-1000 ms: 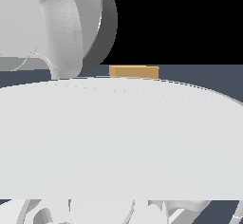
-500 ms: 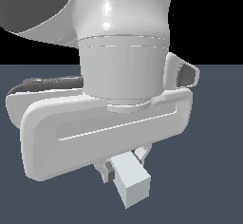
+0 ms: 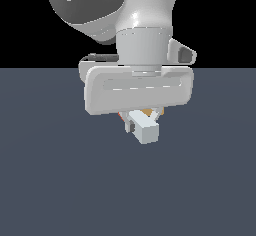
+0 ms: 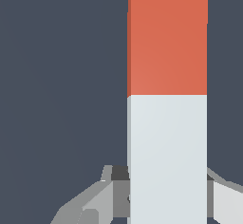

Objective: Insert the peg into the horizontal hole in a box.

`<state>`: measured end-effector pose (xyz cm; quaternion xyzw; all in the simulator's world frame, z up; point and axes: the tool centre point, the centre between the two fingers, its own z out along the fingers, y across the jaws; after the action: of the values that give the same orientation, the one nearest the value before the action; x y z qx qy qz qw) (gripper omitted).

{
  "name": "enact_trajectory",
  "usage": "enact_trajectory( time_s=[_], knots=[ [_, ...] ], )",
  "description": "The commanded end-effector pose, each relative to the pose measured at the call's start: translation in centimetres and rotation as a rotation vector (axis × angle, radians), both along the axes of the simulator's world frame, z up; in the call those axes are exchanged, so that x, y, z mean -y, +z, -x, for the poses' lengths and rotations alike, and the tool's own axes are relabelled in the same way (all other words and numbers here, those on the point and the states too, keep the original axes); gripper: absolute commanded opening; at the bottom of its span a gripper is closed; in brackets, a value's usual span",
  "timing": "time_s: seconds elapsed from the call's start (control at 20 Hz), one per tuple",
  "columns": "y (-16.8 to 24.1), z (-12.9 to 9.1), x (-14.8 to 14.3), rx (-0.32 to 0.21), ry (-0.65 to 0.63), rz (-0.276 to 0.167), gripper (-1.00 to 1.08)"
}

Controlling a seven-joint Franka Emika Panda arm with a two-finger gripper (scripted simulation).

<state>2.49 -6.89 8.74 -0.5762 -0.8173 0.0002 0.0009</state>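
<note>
The peg shows in the wrist view as a long flat-sided bar with an orange-red far half (image 4: 167, 38) and a white near half (image 4: 167, 156). My gripper (image 4: 163, 194) is shut on the white half, with one grey finger (image 4: 95, 201) on each side. In the exterior view the gripper (image 3: 142, 121) hangs under the white hand (image 3: 137, 89), and the peg's white end (image 3: 146, 130) sticks out toward the camera. Small orange and tan slivers (image 3: 146, 111) show just behind the fingers; the tan belongs to the box. The rest of the box and its hole are out of view.
A plain dark blue-grey floor (image 3: 60, 180) fills the lower part of the exterior view and the background of the wrist view. The arm's white and grey links (image 3: 145, 25) fill the upper middle of the exterior view.
The arm has drawn back from the exterior camera and now looks smaller, with the peg still in the gripper. The tan strip seen one second ago is now mostly hidden behind the gripper.
</note>
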Motion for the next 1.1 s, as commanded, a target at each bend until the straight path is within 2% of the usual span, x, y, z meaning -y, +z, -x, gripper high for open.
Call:
enact_trajectory(
  time_s=[0.0, 0.25, 0.5, 0.75, 1.05],
  knots=[
    [0.8, -0.8, -2.3, 0.002, -0.028, 0.0, -1.0],
    [2.1, -2.3, -6.3, 0.002, -0.073, 0.001, -1.0],
    [3.0, -3.7, -9.1, 0.002, -0.107, 0.001, -1.0],
    [3.5, -4.6, -10.6, 0.002, -0.126, 0.001, -1.0],
    [3.7, -4.9, -11.1, 0.002, -0.132, 0.001, -1.0]
  ],
)
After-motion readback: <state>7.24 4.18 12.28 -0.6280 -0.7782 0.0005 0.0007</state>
